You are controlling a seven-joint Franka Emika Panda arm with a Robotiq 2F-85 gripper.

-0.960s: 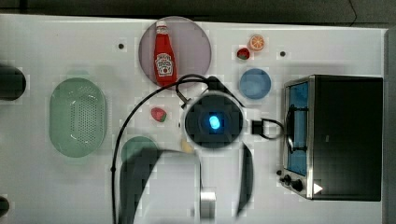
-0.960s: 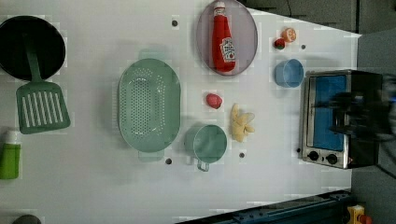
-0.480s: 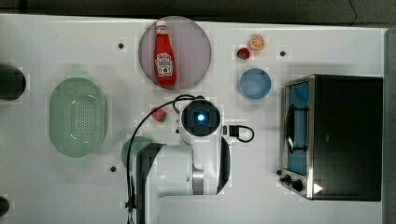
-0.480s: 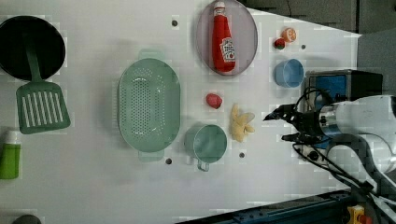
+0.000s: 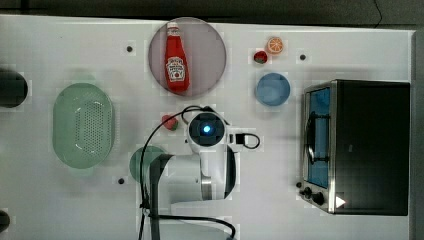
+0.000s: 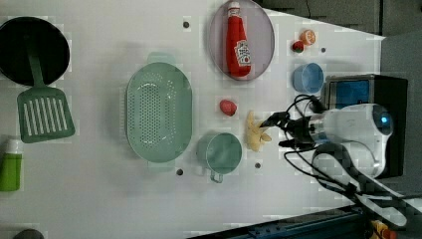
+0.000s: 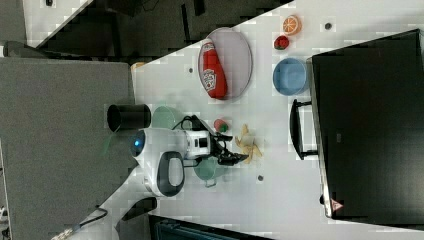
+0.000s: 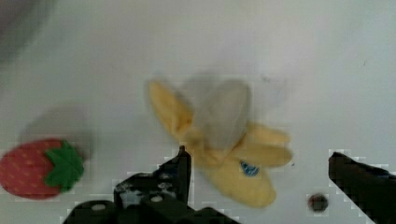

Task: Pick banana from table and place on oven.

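Note:
The banana point(image 6: 256, 134), pale yellow with its peel splayed, lies on the white table point(image 6: 99, 199) between the red strawberry point(image 6: 228, 107) and the oven point(image 6: 361, 89). In the wrist view the banana point(image 8: 233, 154) sits between my two dark fingers point(image 8: 180, 168). My gripper point(image 6: 275, 133) hangs open just over it, holding nothing. The right view shows the gripper point(image 7: 233, 147) beside the banana point(image 7: 248, 145). In the top view the arm hides the banana. The oven point(image 5: 370, 145) has a black top and its door is shut.
A teal cup point(image 6: 219, 152) stands close to the banana, with a green colander point(image 6: 158, 112) beyond it. Ketchup bottle point(image 5: 176, 60) lies on a plate; a blue bowl point(image 5: 272, 89) and an orange slice point(image 5: 274, 45) sit near the oven. A spatula point(image 6: 42, 114) lies far off.
My arm swung away from the oven toward the left view's left and came down over the banana. The gripper stayed open.

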